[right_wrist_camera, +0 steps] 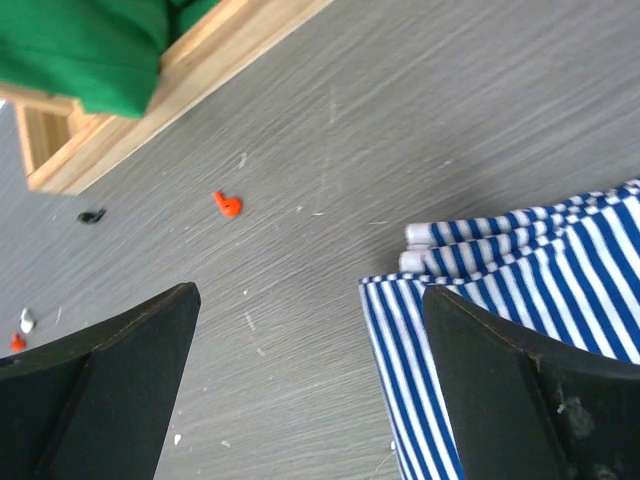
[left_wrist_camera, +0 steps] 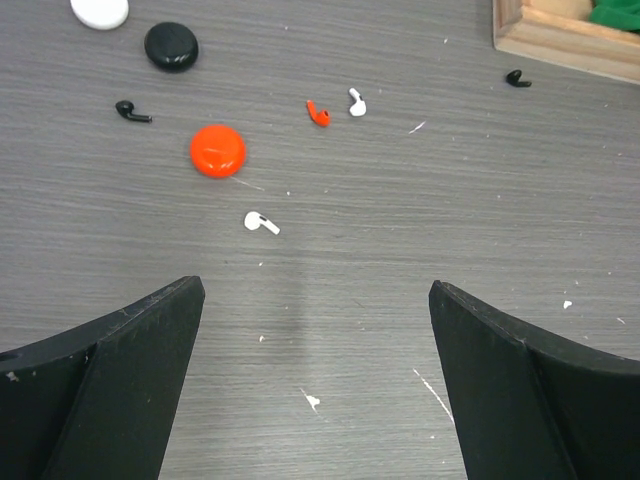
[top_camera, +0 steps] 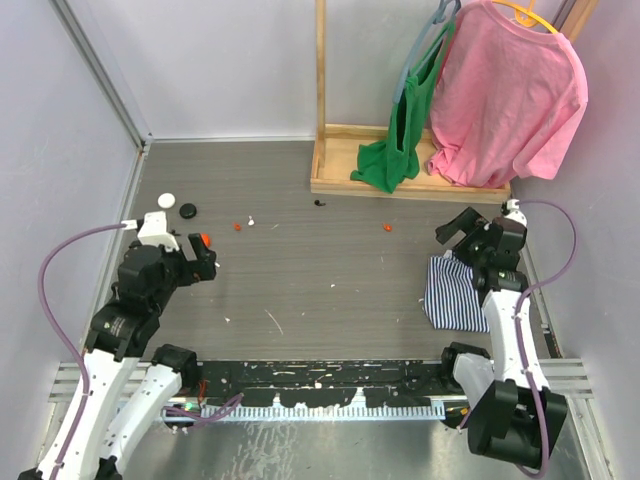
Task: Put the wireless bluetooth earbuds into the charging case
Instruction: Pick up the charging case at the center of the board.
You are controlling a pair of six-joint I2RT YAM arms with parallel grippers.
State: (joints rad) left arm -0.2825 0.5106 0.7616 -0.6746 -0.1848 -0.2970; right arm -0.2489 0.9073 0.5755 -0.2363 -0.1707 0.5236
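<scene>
Three round cases lie at the far left: white (left_wrist_camera: pixel 100 12), black (left_wrist_camera: pixel 171 46) and red (left_wrist_camera: pixel 218 150). Earbuds are scattered on the table: a black one (left_wrist_camera: pixel 130 110), a white one (left_wrist_camera: pixel 260 222), a red one (left_wrist_camera: pixel 318 113) next to a white one (left_wrist_camera: pixel 357 102), and a black one (left_wrist_camera: pixel 517 78) by the wooden base. Another red earbud (right_wrist_camera: pixel 227 204) lies to the right. My left gripper (left_wrist_camera: pixel 317 290) is open and empty, short of the white earbud. My right gripper (right_wrist_camera: pixel 310 292) is open and empty at the edge of a striped cloth (right_wrist_camera: pixel 530 300).
A wooden rack base (top_camera: pixel 410 165) stands at the back with a green cloth (top_camera: pixel 400 140) and a pink shirt (top_camera: pixel 510 90) hanging over it. The folded blue-and-white striped cloth (top_camera: pixel 455 295) lies at the right, under the right arm.
</scene>
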